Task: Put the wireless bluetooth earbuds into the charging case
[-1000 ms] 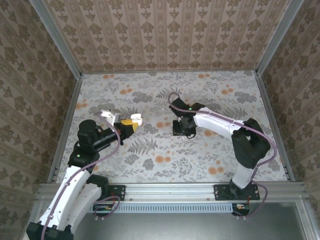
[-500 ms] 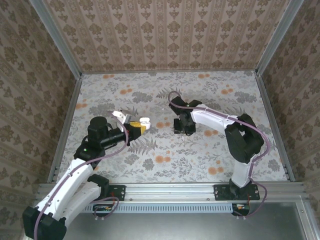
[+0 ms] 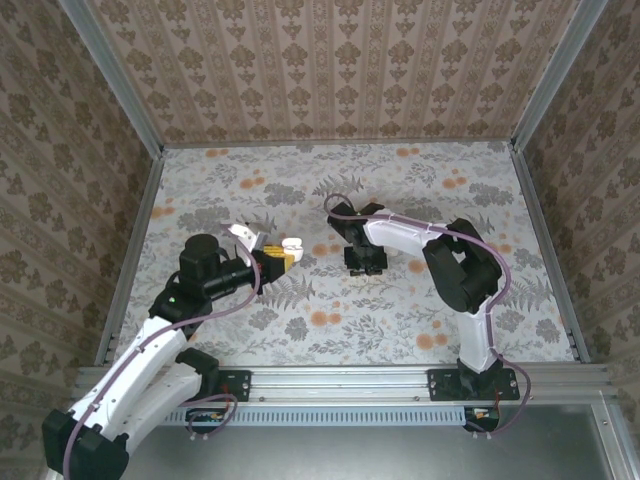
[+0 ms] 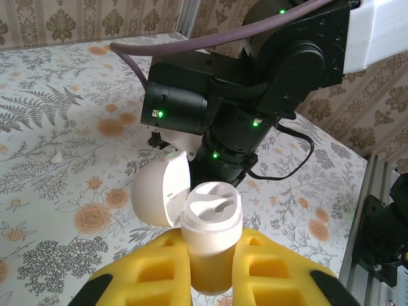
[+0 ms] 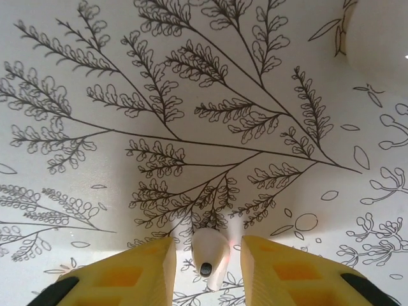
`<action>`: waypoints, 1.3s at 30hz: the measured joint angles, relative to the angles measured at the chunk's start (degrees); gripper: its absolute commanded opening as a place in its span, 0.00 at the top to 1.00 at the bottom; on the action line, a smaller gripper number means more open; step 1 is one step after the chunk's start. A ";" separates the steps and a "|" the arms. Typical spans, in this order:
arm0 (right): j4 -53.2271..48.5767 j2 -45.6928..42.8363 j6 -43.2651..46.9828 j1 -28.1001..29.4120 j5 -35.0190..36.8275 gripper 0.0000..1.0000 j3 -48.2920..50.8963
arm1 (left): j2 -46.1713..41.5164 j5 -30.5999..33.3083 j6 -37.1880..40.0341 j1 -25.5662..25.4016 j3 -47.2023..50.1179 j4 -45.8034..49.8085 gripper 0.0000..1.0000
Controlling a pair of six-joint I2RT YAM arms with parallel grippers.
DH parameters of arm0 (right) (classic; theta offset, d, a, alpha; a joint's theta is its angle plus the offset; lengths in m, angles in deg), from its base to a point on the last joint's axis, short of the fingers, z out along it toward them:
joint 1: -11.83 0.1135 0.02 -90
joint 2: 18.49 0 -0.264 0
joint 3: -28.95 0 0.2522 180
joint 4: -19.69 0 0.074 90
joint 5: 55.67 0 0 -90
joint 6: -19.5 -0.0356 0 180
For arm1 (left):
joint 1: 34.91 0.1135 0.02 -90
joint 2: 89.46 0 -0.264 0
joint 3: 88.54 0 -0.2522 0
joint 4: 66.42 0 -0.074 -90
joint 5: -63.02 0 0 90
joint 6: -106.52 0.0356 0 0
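The case point(image 4: 210, 223), its lid point(image 4: 159, 197) open, stands upright clamped in the left gripper point(image 4: 210, 258), held over the table's point(image 3: 300, 310) left-middle. The right gripper point(image 5: 207, 255) is partly open astride an earbud point(image 5: 210, 250) lying on the table, seemingly without touching it.

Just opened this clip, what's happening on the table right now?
The left gripper holds the charging case off the table, its lid open and the earbud wells looking empty. The right gripper is down at the table, its open fingers straddling an earbud lying there, not yet closed on it.
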 measured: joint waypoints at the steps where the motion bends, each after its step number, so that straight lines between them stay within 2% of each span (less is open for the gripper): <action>1: -0.09 0.11 -0.02 0.11 0.11 0.70 0.00 | 0.00 0.02 0.04 0.00 0.00 0.11 1.00; 8: -0.42 0.26 0.00 0.48 0.31 0.80 0.00 | 0.00 0.39 0.46 -0.04 0.00 0.28 1.00; 10: -0.42 0.26 0.02 0.48 0.31 0.80 0.00 | 0.00 0.42 0.63 -0.04 0.00 0.28 1.00; 13: -0.42 0.26 0.26 0.48 0.37 0.71 0.00 | 0.00 0.42 0.68 -0.04 0.00 0.28 1.00; 15: -0.55 0.26 0.39 0.48 0.68 0.69 -0.09 | 0.00 0.42 0.72 -0.04 0.00 0.31 1.00; 23: -1.70 0.26 1.29 0.48 1.55 0.75 -2.86 | 0.00 0.46 0.85 -0.07 -0.09 0.44 1.00; 30: -1.75 1.18 1.53 0.48 1.53 0.76 -2.84 | 0.00 0.76 1.09 -0.44 -0.09 0.48 1.00; 35: -1.73 1.22 1.55 0.48 1.53 0.81 -2.64 | 0.00 0.92 1.25 -0.44 -0.11 0.48 1.00; 39: -1.70 1.22 1.57 0.48 1.53 0.79 -2.60 | -0.02 1.03 1.25 -0.48 -0.24 0.50 1.00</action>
